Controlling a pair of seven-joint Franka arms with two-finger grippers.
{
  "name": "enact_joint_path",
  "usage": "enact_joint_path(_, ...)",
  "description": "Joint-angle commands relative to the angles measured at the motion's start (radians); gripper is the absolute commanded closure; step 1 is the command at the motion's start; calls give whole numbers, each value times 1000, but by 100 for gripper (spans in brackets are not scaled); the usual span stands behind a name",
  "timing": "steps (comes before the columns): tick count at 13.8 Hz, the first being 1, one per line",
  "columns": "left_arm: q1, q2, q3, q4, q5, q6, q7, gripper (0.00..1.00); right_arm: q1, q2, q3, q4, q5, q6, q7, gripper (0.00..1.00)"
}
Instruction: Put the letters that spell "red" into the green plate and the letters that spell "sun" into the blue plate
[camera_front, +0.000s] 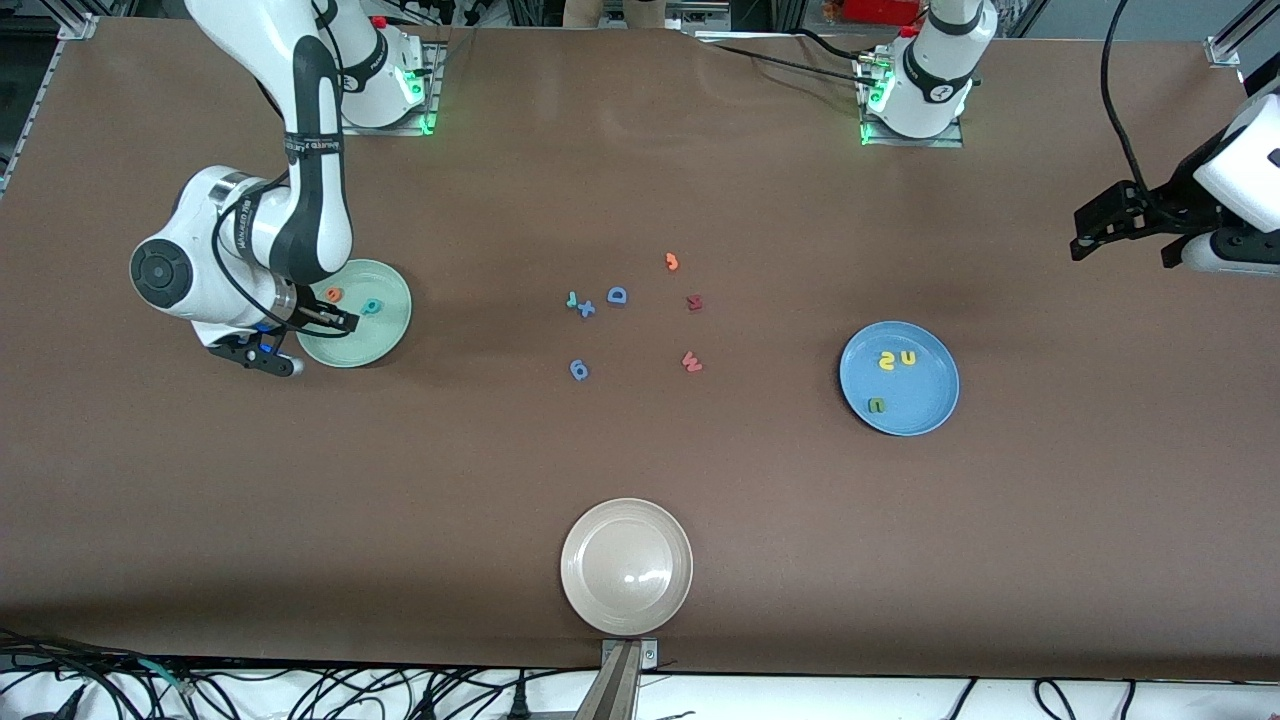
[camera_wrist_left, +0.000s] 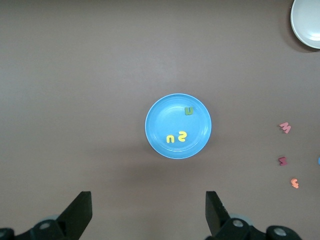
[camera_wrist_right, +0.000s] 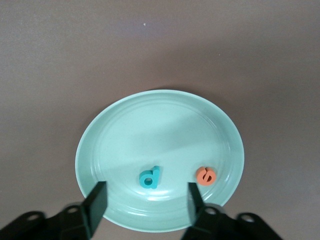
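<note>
Tabletop: teal "d" lies in green plate beneath the spread, empty right claw.

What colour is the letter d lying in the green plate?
Teal. The letter d shows best in the right wrist view.

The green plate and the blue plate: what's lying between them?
Front view: between the green plate and blue plate lie scattered loose letters on the table.
</note>
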Motion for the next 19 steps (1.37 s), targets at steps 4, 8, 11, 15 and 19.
enact_joint_path(4, -3, 19, -104, 27, 64, -8, -110, 0, 25, 33, 48, -2, 21, 2, 5, 1)
enact_joint_path(8, -5, 26, -129, 27, 75, 12, -164, 0, 143, 35, 53, 4, 80, 7, 204, 1)
enact_joint_path(11, -23, 35, -129, 29, 71, 13, -164, 0, 194, 36, 77, 21, 162, 9, 309, 1)
enact_joint_path(15, -34, 38, -131, 27, 76, 59, -164, 0, 200, 38, 160, 41, 241, 21, 418, 1)
enact_joint_path(19, -32, 56, -132, 29, 73, 59, -162, 0, 230, 38, 229, 49, 331, 103, 519, 1)
